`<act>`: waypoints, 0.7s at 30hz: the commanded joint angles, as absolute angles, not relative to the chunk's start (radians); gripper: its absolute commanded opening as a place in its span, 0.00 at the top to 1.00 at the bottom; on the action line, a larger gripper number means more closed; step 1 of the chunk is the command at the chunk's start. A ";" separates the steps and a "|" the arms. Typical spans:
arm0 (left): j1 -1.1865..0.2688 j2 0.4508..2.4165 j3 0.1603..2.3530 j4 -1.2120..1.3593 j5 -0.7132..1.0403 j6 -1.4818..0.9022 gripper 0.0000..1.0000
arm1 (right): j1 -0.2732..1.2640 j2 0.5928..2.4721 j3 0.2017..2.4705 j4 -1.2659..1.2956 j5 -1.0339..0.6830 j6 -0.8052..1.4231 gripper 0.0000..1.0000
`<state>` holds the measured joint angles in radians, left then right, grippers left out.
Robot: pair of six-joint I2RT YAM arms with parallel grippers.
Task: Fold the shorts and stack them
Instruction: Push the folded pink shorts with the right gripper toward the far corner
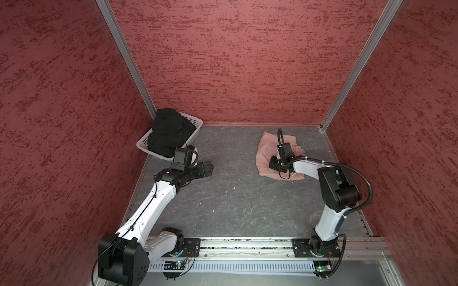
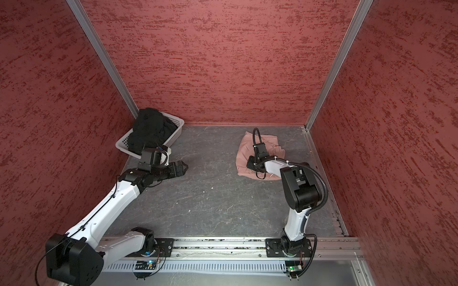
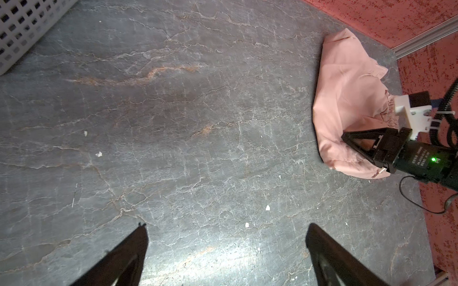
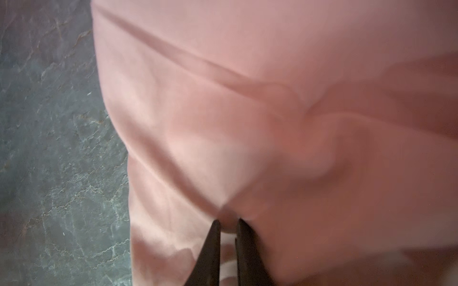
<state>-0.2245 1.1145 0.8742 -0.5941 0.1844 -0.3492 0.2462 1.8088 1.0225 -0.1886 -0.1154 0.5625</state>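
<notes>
Pinch of dusty-pink shorts (image 4: 247, 99) clamped in right gripper (image 4: 228, 221), likely for folding over; left gripper (image 3: 226, 225) spread wide, empty.

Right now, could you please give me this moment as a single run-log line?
left gripper: open, over table | right gripper: pinching pink shorts | black shorts: heaped in white basket | stack: not started

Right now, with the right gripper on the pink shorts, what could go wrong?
1. The right gripper pinches only a small tuck of the pink shorts; pulling may slip it free or lift one layer only.
2. The black shorts lie bunched in the basket; when the open left gripper pulls them, the basket may drag along.
</notes>
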 commanded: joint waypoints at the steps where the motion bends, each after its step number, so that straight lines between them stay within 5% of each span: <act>1: -0.219 1.131 0.879 -0.552 0.206 -0.333 0.01 | 0.224 1.740 0.995 -0.187 -0.070 0.533 0.82; 10: -0.219 1.185 0.913 -0.552 0.212 -0.305 0.01 | 0.200 1.631 1.012 -0.216 -0.093 0.499 0.73; 21: -0.218 1.158 0.916 -0.571 0.186 -0.306 0.01 | 0.184 1.762 1.001 -0.192 0.014 0.556 0.87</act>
